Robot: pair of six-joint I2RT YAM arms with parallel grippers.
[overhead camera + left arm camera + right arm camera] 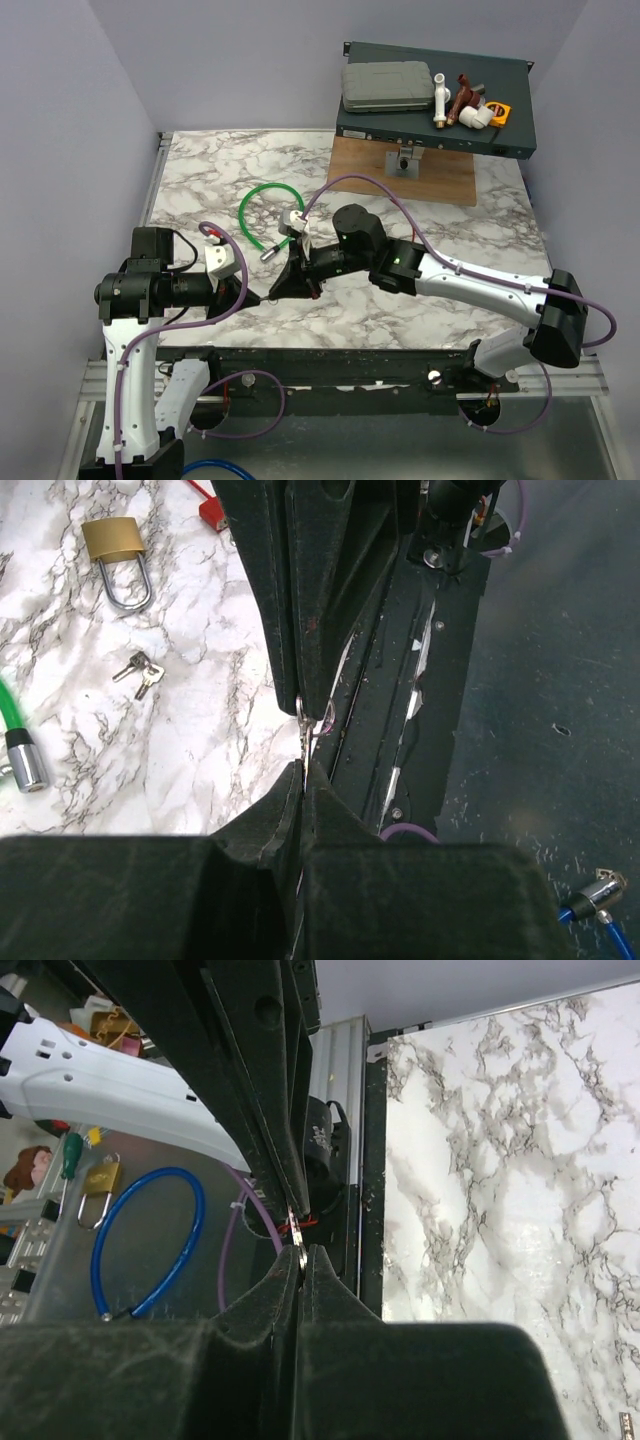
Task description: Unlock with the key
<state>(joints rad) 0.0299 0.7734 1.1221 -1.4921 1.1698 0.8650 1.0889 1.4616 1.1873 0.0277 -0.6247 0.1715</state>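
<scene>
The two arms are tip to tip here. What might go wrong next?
1. The left gripper and right gripper, jaws shut, each pinch only a sliver of what looks like the key; it may slip or twist between them.
2. The padlock lies loose on the marble table, unheld; pushing a key in may just shove it away.

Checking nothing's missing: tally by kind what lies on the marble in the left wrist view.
Brass padlock with silver shackle: 1
Green cable with silver end: 1
Bunch of small silver keys: 1
Red tag on red cord: 1
Total: 4
</scene>
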